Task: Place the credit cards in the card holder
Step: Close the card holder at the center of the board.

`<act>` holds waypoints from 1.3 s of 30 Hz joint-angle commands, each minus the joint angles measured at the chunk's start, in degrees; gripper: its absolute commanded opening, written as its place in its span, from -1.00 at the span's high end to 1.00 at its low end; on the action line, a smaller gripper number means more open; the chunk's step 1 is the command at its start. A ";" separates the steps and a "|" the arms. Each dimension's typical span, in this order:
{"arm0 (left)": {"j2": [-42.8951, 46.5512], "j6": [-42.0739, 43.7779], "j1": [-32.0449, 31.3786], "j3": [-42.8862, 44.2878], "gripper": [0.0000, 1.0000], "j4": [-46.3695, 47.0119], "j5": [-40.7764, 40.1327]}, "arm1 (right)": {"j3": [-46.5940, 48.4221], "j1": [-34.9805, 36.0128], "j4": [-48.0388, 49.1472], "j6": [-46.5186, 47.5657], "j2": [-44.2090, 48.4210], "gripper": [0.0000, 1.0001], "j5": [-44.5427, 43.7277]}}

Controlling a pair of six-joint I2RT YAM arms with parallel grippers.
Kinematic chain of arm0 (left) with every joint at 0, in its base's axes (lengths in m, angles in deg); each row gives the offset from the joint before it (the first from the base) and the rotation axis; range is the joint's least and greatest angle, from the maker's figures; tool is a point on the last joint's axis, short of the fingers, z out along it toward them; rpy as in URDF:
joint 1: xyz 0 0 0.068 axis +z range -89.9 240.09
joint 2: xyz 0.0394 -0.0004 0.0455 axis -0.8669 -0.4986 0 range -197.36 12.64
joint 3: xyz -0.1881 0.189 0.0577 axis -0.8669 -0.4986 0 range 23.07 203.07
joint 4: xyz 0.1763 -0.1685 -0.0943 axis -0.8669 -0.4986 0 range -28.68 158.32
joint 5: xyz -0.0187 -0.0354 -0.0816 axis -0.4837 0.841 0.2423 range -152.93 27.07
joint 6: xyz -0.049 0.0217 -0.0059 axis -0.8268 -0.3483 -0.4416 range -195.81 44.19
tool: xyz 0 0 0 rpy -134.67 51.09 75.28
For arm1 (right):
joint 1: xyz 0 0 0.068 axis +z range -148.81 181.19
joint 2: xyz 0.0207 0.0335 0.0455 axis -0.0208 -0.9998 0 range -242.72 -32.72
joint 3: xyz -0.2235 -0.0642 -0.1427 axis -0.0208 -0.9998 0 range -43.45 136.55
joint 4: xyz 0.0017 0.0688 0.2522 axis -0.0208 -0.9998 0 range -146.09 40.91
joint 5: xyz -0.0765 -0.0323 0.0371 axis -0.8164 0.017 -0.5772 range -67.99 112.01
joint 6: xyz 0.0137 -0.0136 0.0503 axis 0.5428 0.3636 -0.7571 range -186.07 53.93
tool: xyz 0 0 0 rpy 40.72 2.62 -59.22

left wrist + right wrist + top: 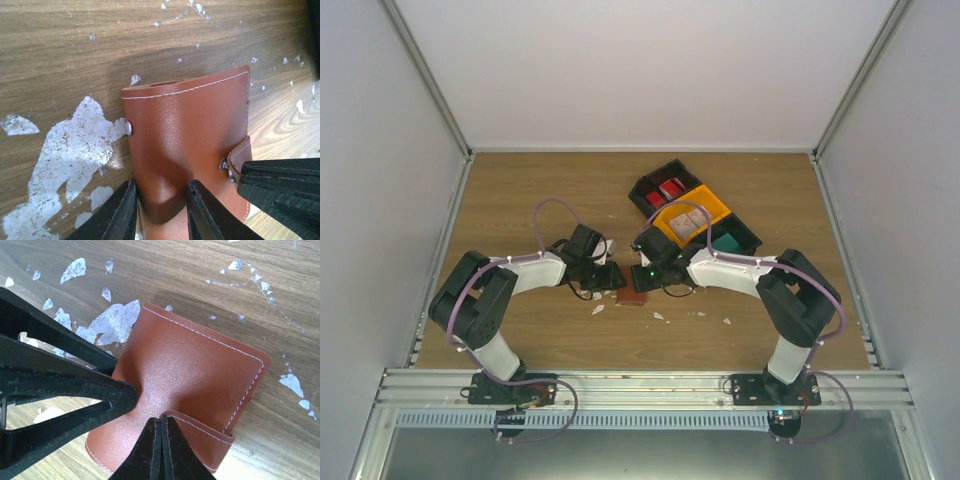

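The card holder (pixel 185 125), a reddish-brown leather wallet, lies closed on the wooden table (pixel 60 45). It also shows between the two arms (pixel 632 297). My left gripper (pixel 160 210) is shut on its near edge, and the leather bulges between the fingers. My right gripper (pixel 161 422) is shut on the holder's snap tab (pixel 205 432) beside the snap stud. The credit cards lie in the bin tray: red ones (pixel 662 190), whitish ones (pixel 686 222) and a teal one (pixel 727 242).
The black-and-orange bin tray (pixel 720 207) stands behind the right arm. White worn patches and scraps (pixel 75 145) dot the wood around the holder. Grey walls close in the table on three sides.
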 commanded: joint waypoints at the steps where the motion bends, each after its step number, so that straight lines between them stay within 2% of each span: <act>1: -3.87 1.03 -0.24 -1.84 0.39 -4.63 -5.59 | 1.01 -0.25 -3.11 0.56 0.78 0.99 -2.28; 8: -4.18 1.04 -0.18 -1.89 0.39 -4.91 -6.39 | 0.90 -0.29 -3.62 0.40 1.03 0.99 -3.68; 20: -4.01 1.19 -0.18 -2.10 0.40 -4.58 -5.41 | 0.55 -0.24 0.94 1.41 -0.25 0.99 1.72; 39: -4.44 1.32 -0.19 -2.02 0.39 -4.33 -5.00 | 1.51 -0.20 -2.72 1.04 -6.12 0.99 0.74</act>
